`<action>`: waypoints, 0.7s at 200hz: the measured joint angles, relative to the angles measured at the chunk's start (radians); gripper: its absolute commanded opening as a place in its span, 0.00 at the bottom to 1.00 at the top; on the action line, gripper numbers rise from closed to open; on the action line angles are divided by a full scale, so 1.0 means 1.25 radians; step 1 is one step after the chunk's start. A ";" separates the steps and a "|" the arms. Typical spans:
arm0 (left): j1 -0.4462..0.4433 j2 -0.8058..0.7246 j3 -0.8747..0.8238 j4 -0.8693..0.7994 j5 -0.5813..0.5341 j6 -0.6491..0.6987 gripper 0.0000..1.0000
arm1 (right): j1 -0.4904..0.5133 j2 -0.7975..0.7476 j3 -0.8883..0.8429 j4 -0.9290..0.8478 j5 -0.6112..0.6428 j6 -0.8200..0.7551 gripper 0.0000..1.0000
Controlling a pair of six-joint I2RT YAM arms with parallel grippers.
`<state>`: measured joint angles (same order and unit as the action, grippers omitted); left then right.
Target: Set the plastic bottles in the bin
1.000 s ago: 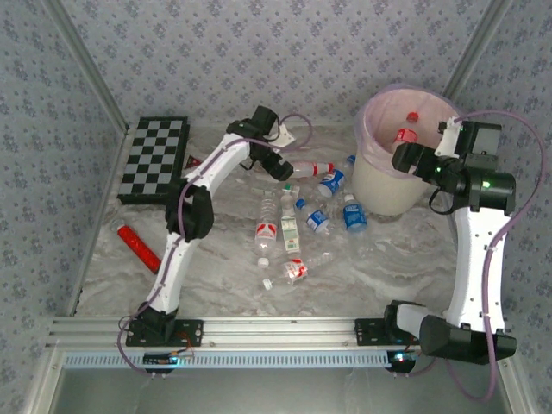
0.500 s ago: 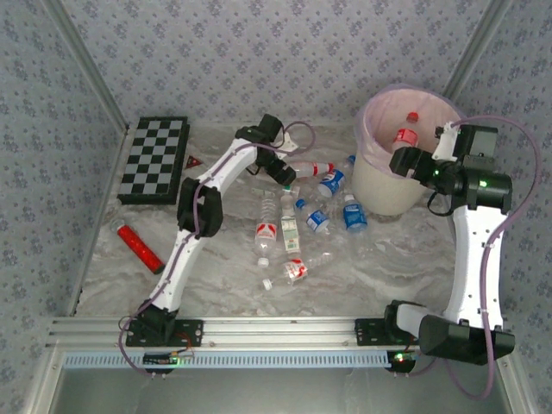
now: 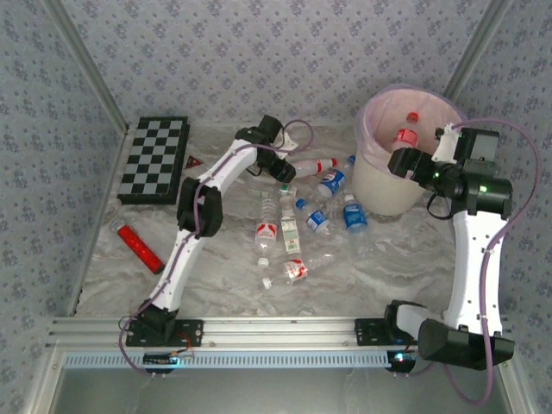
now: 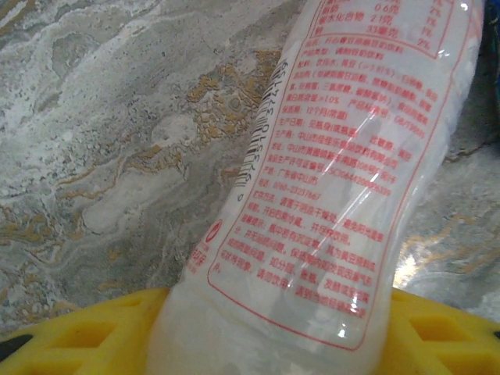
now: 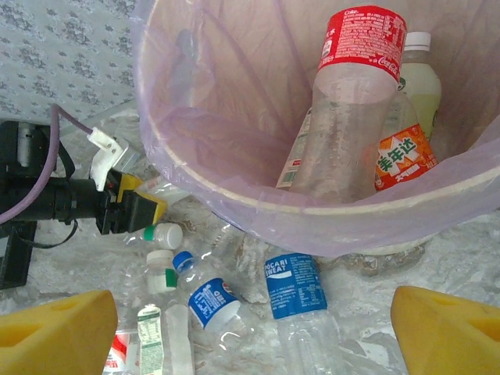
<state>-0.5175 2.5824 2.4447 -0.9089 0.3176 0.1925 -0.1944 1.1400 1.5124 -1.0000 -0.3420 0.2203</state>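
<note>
Broadly, the table (image 3: pixel 388 259) carries the bin (image 3: pixel 379 190) in its far right corner, with several plastic bottles (image 5: pixel 355 94) already standing inside its pink liner (image 5: pixel 234 117). The right arm (image 3: pixel 473 250) rises from the right end of the near edge, bends close to the right edge and turns its wrist leftward. That leaves the right gripper (image 3: pixel 405 160) hanging over the bin's rim, jaws spread wide with nothing between them. The left arm (image 3: pixel 194 211) stretches from the left end of the near edge diagonally toward the middle of the far edge, its wrist pitched down at the table. The left gripper (image 3: pixel 281 169) grasps a red-capped bottle (image 3: pixel 312 166) that lies on its side near the bin's left flank, with the yellow pads (image 4: pixel 70 344) against both its sides. More loose bottles (image 3: pixel 317 220) lie scattered about the table's middle.
</note>
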 measured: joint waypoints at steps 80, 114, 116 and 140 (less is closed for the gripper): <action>0.081 -0.417 -0.477 0.216 0.055 -0.162 0.58 | 0.031 -0.048 -0.005 0.119 -0.147 0.123 0.89; 0.117 -0.660 -0.767 0.407 0.076 -0.316 0.58 | 0.168 -0.022 -0.047 0.273 -0.176 0.216 0.84; 0.116 -0.672 -0.782 0.418 0.075 -0.325 0.57 | 0.179 -0.018 -0.048 0.280 -0.173 0.220 0.84; 0.102 -0.811 -0.949 0.539 0.076 -0.428 0.55 | 0.297 0.049 -0.050 0.379 -0.152 0.266 0.78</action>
<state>-0.3897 1.5688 1.2587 -0.2356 0.4126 -0.3420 0.1768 1.2007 1.4494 -0.5266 -0.5320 0.5522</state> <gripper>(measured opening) 0.574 0.809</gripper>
